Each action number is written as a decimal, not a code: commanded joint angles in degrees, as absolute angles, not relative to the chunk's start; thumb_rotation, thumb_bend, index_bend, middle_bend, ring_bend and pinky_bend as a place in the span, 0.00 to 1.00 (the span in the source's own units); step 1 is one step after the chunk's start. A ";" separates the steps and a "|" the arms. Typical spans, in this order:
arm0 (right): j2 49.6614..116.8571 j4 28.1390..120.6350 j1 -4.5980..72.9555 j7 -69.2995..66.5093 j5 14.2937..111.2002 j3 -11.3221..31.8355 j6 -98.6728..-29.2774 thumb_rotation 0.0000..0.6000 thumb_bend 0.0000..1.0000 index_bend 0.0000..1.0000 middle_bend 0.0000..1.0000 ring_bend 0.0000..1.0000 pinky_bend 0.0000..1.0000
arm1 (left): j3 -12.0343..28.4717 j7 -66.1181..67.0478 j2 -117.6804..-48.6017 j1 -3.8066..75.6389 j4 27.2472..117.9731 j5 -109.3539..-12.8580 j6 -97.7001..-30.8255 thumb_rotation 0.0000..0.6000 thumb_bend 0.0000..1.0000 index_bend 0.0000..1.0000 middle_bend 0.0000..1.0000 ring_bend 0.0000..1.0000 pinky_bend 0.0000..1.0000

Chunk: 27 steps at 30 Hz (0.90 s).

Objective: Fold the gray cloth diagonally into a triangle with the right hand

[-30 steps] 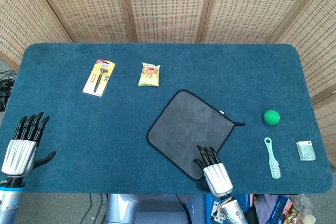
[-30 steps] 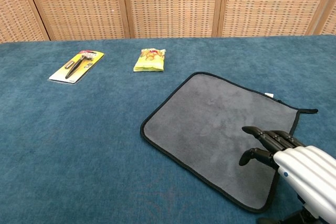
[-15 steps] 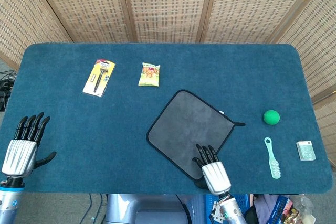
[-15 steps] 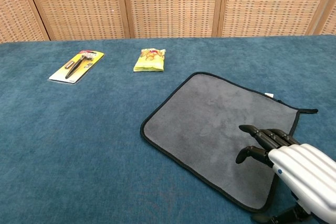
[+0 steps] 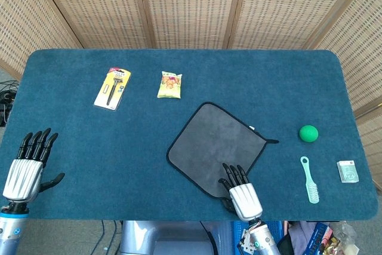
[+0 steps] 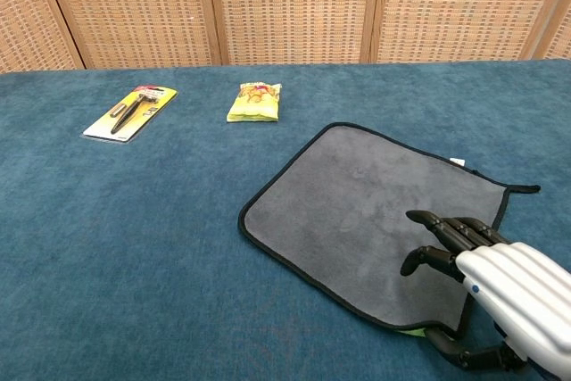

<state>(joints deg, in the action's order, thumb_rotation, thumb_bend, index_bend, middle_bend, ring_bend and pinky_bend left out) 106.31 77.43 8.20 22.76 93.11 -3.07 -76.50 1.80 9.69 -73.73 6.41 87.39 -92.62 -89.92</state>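
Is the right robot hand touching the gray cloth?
Touching. In the chest view, the right robot hand has its thumb under the gray cloth's near corner, lifting that edge.

Gray cloth [image 5: 213,144] edged in black, under the black fingertips [image 6: 426,219] of the silver-backed right hand [image 5: 240,190]. Sliver of yellow-green just beside the thumb, at the cloth's near corner. Deep teal carpet-like table [image 5: 77,141] all around. Bright green ball [image 5: 308,133] off to that hand's right; pale mint brush [image 5: 310,180] nearer on the same side; small whitish box [image 5: 347,171] beyond the brush. Yellow snack packet [image 5: 170,84] with red and green print, well ahead and to the left. Yellow-and-white card [image 5: 113,88] holding a black razor, further left. Silver left hand [image 5: 27,167] with black fingers. Tan woven screen [image 5: 191,4] with brown wooden frames behind.
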 commanded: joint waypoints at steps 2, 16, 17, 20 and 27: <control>105.57 78.36 8.16 23.28 92.49 -3.54 -75.77 1.00 0.45 0.30 0.00 0.00 0.00 | 1.78 9.32 -73.57 6.41 87.48 -92.52 -89.84 1.00 0.16 0.00 0.00 0.00 0.00; 105.10 79.16 8.18 23.88 91.67 -3.70 -75.72 1.00 0.45 0.49 0.03 0.00 0.00 | 1.64 8.89 -73.36 6.44 87.61 -92.81 -89.88 1.00 0.16 0.00 0.00 0.00 0.00; 105.11 79.15 8.21 23.77 91.71 -3.71 -75.76 1.00 0.45 0.50 0.04 0.00 0.00 | 1.62 8.84 -73.36 6.44 87.61 -92.85 -89.90 1.00 0.16 0.00 0.00 0.00 0.00; 105.22 79.05 8.26 23.41 91.85 -3.68 -76.03 1.00 0.45 0.53 0.06 0.00 0.00 | 1.63 8.67 -73.37 6.43 87.57 -92.96 -90.03 1.00 0.16 0.00 0.00 0.00 0.00; 105.44 78.73 8.60 22.71 92.19 -3.43 -76.39 1.00 0.45 0.58 0.10 0.00 0.00 | 1.68 8.51 -73.48 6.46 87.41 -93.08 -90.16 1.00 0.16 0.00 0.00 0.00 0.00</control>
<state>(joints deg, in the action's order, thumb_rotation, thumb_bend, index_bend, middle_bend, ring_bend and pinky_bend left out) 105.41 78.77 8.57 22.74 92.17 -3.47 -76.37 1.67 8.51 -73.48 6.46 87.41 -93.07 -90.16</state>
